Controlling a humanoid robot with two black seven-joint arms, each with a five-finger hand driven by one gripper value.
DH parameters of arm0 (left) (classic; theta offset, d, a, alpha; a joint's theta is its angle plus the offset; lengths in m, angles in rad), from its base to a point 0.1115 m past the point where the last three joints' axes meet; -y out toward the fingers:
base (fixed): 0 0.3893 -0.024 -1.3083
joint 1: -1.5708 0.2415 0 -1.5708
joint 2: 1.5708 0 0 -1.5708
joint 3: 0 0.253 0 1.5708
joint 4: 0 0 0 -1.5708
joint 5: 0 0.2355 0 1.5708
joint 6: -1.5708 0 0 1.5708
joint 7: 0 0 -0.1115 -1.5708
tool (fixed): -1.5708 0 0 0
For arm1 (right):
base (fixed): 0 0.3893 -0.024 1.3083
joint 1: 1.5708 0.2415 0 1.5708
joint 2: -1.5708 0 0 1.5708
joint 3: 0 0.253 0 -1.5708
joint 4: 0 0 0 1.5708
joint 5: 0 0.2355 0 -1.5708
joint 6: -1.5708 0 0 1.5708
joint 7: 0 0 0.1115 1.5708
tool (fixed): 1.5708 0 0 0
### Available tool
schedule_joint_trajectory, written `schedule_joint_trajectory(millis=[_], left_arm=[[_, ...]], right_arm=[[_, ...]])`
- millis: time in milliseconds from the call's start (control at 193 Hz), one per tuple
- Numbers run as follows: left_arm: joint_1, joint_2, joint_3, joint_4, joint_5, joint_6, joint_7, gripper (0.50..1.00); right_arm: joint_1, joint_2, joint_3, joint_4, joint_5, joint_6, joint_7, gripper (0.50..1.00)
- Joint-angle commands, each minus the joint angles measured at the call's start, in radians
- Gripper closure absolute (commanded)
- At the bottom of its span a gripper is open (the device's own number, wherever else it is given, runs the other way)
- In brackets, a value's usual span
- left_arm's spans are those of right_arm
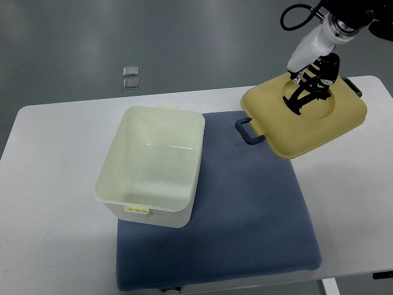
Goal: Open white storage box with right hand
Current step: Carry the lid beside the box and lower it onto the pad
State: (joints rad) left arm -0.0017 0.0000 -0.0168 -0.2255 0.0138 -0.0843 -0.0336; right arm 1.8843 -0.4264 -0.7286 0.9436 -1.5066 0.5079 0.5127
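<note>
— White storage box, the open-topped translucent plastic tub, sits on the left half of my blue-grey quilted fabric mat, long axis running from the near edge toward the far edge of the white table, nothing visible inside it.

— And its cover?

— Well apart from it, off to the right. I have the pale yellow rectangular plastic lid tilted, held above the mat's far right corner and the bare table beyond. Its dark clip handles stick out at both ends.

— What's holding it?

— My right hand, coming in from the top right. Its black fingers are clenched on the lid's shallow round recess, pressing into the top face.

— So the box lies which way from the fingers?

— Left and nearer me. I judge the opening done. Left arm isn't in view.
</note>
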Motion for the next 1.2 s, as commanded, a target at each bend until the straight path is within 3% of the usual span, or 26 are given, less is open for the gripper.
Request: schedule_joint_trajectory(millis=[0, 815, 1194], left_arm=[[0.0, 0.0, 0.0, 0.0, 0.0, 0.0, 0.0, 0.5], [0.0, 0.0, 0.001, 0.002, 0.0, 0.0, 0.0, 0.5], [0.0, 0.0, 0.001, 0.002, 0.0, 0.0, 0.006, 0.5]], right_arm=[[-0.019, 0.003, 0.0, -0.005, -0.006, -0.005, -0.002, 1.0], [-0.163, 0.103, 0.021, -0.035, 0.011, -0.141, -0.011, 1.0], [-0.175, 0.192, 0.021, -0.06, 0.013, -0.144, -0.011, 1.0]])
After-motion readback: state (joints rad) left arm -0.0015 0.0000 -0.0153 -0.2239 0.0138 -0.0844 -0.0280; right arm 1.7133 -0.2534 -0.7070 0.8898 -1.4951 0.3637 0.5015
